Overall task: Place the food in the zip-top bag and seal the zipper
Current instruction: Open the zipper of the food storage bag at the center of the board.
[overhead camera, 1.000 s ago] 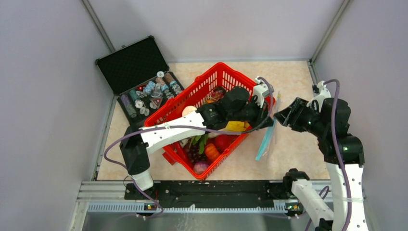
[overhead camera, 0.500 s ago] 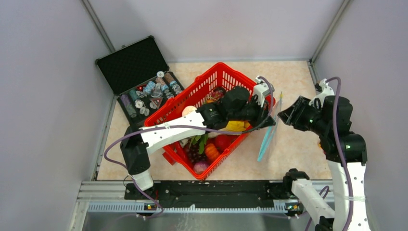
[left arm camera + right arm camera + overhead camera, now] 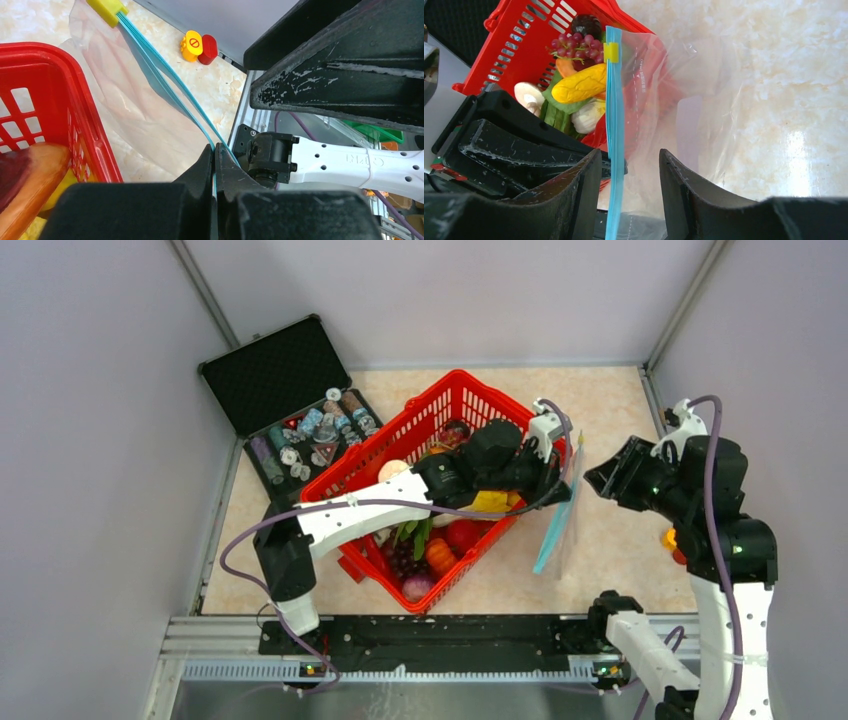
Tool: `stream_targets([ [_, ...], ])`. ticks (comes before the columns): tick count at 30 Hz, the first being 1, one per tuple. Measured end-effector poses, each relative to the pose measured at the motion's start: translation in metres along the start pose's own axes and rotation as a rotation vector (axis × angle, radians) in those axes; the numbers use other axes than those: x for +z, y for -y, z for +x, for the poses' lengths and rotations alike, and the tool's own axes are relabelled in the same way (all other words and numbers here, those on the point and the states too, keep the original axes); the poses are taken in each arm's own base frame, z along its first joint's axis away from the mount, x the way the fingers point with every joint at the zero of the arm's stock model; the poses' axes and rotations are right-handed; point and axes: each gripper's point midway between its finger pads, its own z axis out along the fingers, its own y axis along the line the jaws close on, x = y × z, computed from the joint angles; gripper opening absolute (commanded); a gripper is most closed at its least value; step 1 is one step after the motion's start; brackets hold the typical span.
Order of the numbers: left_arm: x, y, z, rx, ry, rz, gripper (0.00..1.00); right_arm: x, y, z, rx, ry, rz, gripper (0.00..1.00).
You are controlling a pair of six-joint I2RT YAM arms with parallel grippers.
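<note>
Clear zip-top bag (image 3: 557, 533) hangs just beside the red basket (image 3: 440, 400), its zipper (image 3: 614, 100) pinched by the left gripper (image 3: 215, 155); right gripper (image 3: 629, 192) gapes apart; food (image 3: 579, 86) lies inside the basket.

The table (image 3: 620, 405) is a beige, marbled surface walled by grey panels. An open black case (image 3: 280, 370) lies at its far left corner. Just beside it, a red lattice basket (image 3: 445, 405) sits diagonally across the middle. A small yellow-and-red toy piece (image 3: 199, 47) lies near the right edge, well apart from the basket. Whether the zip-top bag (image 3: 556, 530) touches the table is unclear.
</note>
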Motion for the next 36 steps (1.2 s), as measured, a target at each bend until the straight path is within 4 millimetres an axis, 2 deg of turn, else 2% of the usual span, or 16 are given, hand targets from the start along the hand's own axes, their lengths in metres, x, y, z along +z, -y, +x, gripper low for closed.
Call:
stream_targets([
  [12, 0.001, -0.001, 0.000, -0.001, -0.002, -0.001, 0.00, 0.009, 0.003, 0.003, 0.010, -0.041, 0.015, 0.46],
  [16, 0.002, -0.001, 0.000, -0.002, -0.002, -0.003, 0.00, 0.014, 0.004, 0.011, 0.009, -0.058, 0.018, 0.45],
  [21, 0.002, -0.001, -0.001, -0.003, -0.004, -0.006, 0.00, 0.022, -0.006, 0.023, -0.030, -0.101, 0.006, 0.45],
  [25, 0.001, -0.003, 0.005, -0.010, -0.027, -0.016, 0.00, 0.032, -0.014, 0.024, -0.082, -0.084, 0.034, 0.42],
  [27, 0.001, -0.004, 0.006, -0.013, -0.033, -0.020, 0.00, 0.035, -0.013, 0.024, -0.091, -0.076, 0.062, 0.37],
  [36, 0.001, -0.006, 0.004, -0.011, -0.024, -0.029, 0.00, 0.036, -0.002, 0.025, -0.075, -0.059, 0.126, 0.37],
])
